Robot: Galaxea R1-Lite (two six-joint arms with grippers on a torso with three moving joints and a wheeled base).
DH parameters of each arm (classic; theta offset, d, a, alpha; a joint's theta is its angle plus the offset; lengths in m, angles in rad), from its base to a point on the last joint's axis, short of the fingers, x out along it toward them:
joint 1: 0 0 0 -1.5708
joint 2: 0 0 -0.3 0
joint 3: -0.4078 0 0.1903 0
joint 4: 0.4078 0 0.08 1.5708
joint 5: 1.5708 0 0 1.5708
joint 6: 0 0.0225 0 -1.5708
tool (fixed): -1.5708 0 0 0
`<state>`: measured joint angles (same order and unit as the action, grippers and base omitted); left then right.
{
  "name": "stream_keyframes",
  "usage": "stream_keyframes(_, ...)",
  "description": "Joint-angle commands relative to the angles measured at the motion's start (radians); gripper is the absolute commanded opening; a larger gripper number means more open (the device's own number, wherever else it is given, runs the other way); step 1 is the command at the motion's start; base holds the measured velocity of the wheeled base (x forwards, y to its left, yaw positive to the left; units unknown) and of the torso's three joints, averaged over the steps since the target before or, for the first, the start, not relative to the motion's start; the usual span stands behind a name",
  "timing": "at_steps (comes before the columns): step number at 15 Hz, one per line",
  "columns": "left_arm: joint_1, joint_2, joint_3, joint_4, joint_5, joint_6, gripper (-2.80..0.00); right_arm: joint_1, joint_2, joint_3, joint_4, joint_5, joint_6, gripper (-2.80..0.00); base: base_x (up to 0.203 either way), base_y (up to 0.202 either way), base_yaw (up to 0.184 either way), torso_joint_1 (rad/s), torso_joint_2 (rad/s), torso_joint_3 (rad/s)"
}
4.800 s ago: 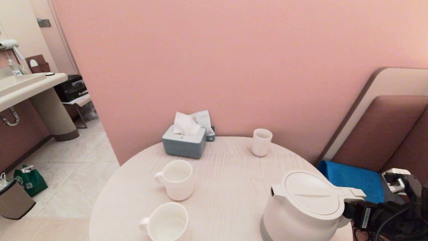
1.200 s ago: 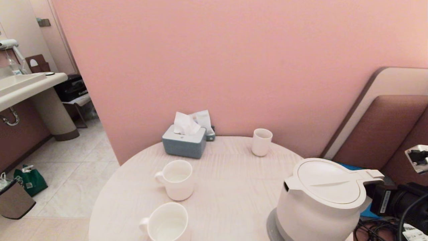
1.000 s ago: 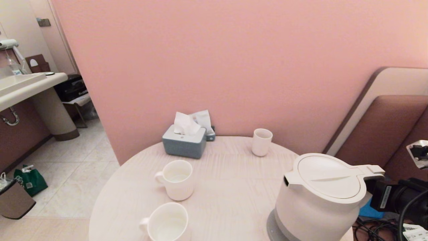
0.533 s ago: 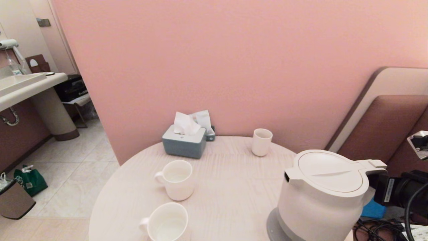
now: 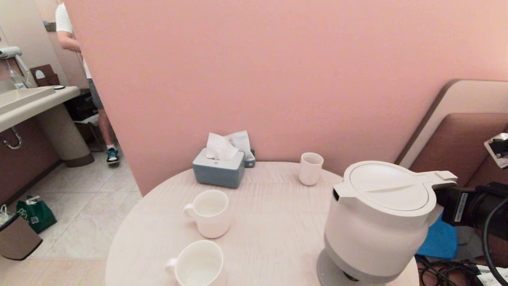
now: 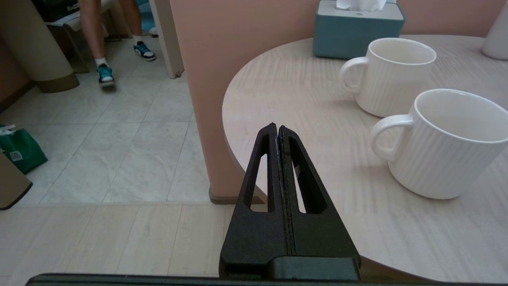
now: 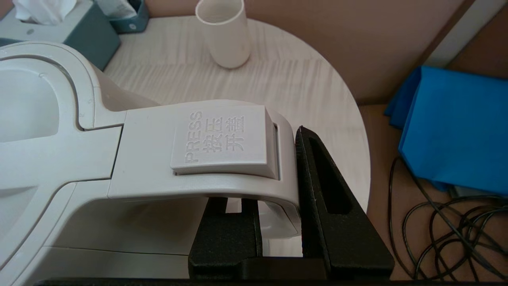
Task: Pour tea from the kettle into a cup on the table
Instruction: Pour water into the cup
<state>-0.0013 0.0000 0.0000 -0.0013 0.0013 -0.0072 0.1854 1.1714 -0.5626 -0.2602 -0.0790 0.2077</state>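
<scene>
Above the table's (image 5: pixel 278 222) right edge, right end effector (image 7: pixel 278 186) pinching kettle (image 5: pixel 377 222) handle.

Kettle (image 5: pixel 377 222) right of two mugs (image 5: pixel 208 212) on table (image 5: pixel 270 222).

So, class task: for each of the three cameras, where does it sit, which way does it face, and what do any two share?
Head view: high, looking down on the table; the right arm holds the kettle.
Left wrist view: behind the shut left pincer, off the table edge, facing two mugs.
Right wrist view: behind the right pincer, shut on the kettle's handle.
Shared: head and right wrist views both show the handleless cup.
</scene>
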Motion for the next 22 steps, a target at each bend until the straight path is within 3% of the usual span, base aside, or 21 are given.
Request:
stream_keyframes(1, 0.0, 0.001, 0.0, 0.0, 0.0, 0.0, -2.8, 0.045, 0.034, -0.035, 0.003, -0.023, 0.002, -2.8, 0.0, 0.0, 0.0, 0.0, 0.0, 0.0)
stream_keyframes(7, 0.0, 0.0, 0.0, 0.0, 0.0, 0.0, -2.8, 0.248, 0.208, -0.176, -0.014, -0.213, 0.007, -2.8, 0.0, 0.0, 0.0, 0.0, 0.0, 0.0)
stream_keyframes(22, 0.0, 0.001, 0.0, 0.0, 0.0, 0.0, -2.8, 0.429, 0.418, -0.389, -0.006, -0.371, 0.015, -2.8, 0.0, 0.0, 0.0, 0.0, 0.0, 0.0)
